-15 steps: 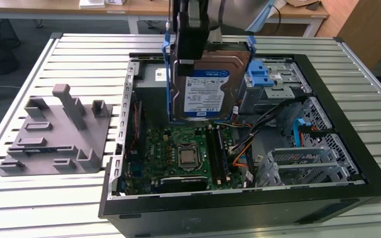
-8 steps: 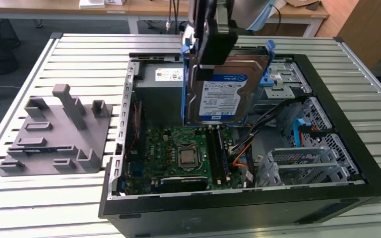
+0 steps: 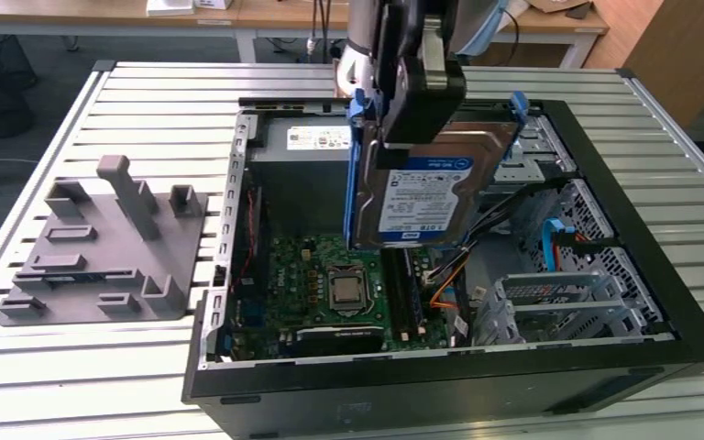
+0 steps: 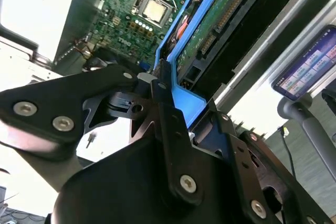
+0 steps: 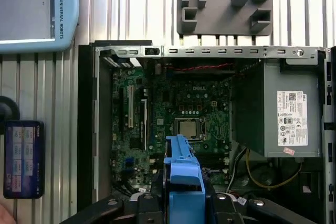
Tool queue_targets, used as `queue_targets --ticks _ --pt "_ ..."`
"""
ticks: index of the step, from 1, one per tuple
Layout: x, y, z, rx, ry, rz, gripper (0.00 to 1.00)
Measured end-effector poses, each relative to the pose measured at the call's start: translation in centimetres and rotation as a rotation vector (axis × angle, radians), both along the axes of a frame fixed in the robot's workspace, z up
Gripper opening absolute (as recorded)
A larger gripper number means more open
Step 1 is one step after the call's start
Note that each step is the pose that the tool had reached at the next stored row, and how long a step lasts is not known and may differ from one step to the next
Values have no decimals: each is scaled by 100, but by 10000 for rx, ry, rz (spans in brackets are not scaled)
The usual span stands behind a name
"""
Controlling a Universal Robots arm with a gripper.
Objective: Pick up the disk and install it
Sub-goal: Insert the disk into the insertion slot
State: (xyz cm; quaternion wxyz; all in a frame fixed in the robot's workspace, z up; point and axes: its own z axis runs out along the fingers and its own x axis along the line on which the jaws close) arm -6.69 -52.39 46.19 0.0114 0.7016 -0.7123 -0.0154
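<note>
Gripper (image 5: pixel 184 186): matte black metal fingers, clamped onto the glossy blue plastic bracket of the disk (image 3: pixel 432 197). Disk: flat silver-grey rectangle, white-and-blue label, held upright above open black computer case (image 3: pixel 450 390), over green motherboard (image 3: pixel 309 270).

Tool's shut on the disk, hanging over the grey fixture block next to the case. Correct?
No. The tool is shut on the disk, but it hangs over the open case, above the motherboard, not over the grey fixture block, which sits beside the case at the exterior view's left. The exterior view shows this.
</note>
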Motion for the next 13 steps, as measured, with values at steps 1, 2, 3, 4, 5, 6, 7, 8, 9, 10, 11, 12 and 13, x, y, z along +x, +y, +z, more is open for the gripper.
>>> queue_targets --ticks 1,2,3,4,5,6,7,8,9,10,11,12,13 --pt "3 -28 -1 0 0 0 36" --pt "9 -54 -3 1 0 1 36" --pt "20 -76 -4 1 -1 0 36" --pt "37 -94 -4 0 1 0 36" --pt "60 -108 -4 0 4 0 36" --pt "86 -120 -4 -1 8 0 36" --pt "117 -132 -4 0 11 0 36" --pt "150 -142 -5 1 13 0 36" --pt "187 -149 -5 0 16 1 36" --pt "226 -153 -6 0 17 0 36" --pt "263 -155 -7 1 19 -1 36" --pt "302 -156 -8 1 20 0 36" --pt "341 -158 -8 1 21 1 36"
